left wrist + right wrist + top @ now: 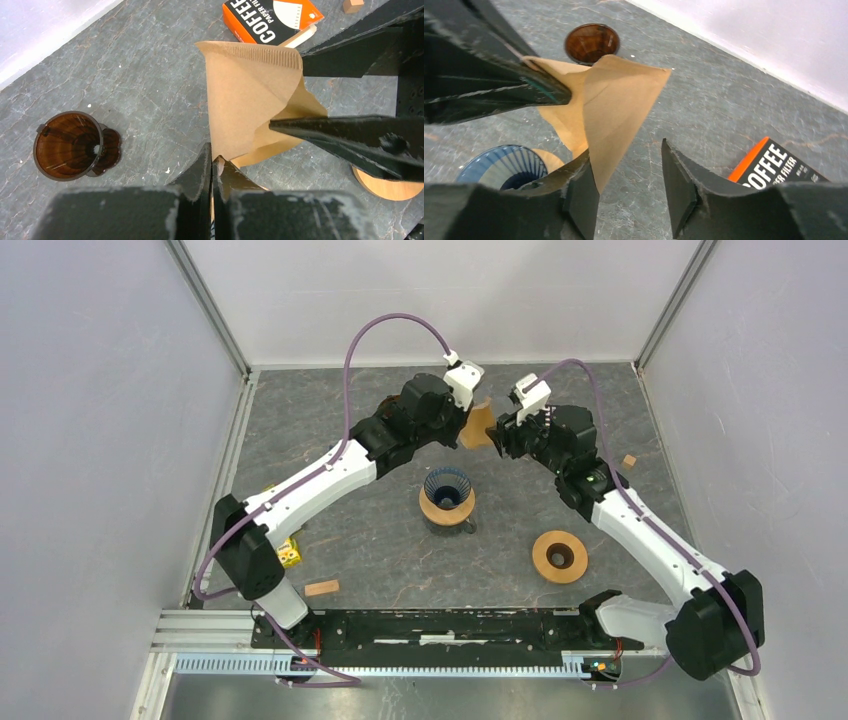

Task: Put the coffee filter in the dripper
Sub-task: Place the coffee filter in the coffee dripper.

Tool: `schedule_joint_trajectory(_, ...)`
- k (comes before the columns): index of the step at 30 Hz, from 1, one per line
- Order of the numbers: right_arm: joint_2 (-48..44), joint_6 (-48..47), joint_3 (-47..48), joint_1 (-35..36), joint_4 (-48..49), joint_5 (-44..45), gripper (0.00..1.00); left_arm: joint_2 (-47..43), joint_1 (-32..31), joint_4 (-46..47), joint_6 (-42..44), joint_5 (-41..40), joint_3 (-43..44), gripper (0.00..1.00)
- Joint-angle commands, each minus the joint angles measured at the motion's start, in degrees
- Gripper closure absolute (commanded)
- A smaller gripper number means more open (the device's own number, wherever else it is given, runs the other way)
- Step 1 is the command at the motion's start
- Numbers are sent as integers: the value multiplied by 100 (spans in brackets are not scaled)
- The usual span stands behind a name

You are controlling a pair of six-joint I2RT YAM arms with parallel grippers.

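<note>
From above, both arms reach to the far middle of the grey table (380, 550) and meet over it. The coffee filter (478, 425), a brown paper cone, hangs in the air between the left gripper (467, 423) and the right gripper (498, 436). It sits beyond the blue ribbed dripper (447, 486), which stands in a wooden collar (447, 510) near the middle of the table. A second wooden ring (560, 556) lies nearer and to the right. One small wooden block (322, 588) lies near the left arm's base and another (629, 461) lies out by the right edge.

The left wrist camera shows its own fingers pressed together on the filter's lower corner, with the paper fanning up and away from them. The right arm's two black fingers come in from the right, spread apart, one along the filter's crimped top edge and one across its lower fold. A brown see-through cone (70, 145) stands on the table to the left. An orange and black filter box (272, 17) lies beyond.

In the right wrist camera, its fingers stand apart. The filter's tip lies against the left-hand finger and nothing is clamped between them. The left gripper pinches the paper from the upper left, and the blue dripper is below.
</note>
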Motion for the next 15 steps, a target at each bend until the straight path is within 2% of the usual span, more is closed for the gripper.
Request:
schedule_joint_trajectory(1,-226,-531,308,34,-23,-1013,45,-320,-12,-152,222,76,-29,98)
schedule_joint_trajectory(7,-550,-1473,557,30,-874,-1465,39,-380,-4,-624,319,-6,162,98)
schedule_joint_trajectory(10,-782,-2255,718,33,-1455,-1688,39,-412,5,-1118,302,102,356,98)
schedule_joint_trajectory(15,-1050,-3763,1071,34,-2880,-2634,38,-381,20,-2221,245,501,864,98)
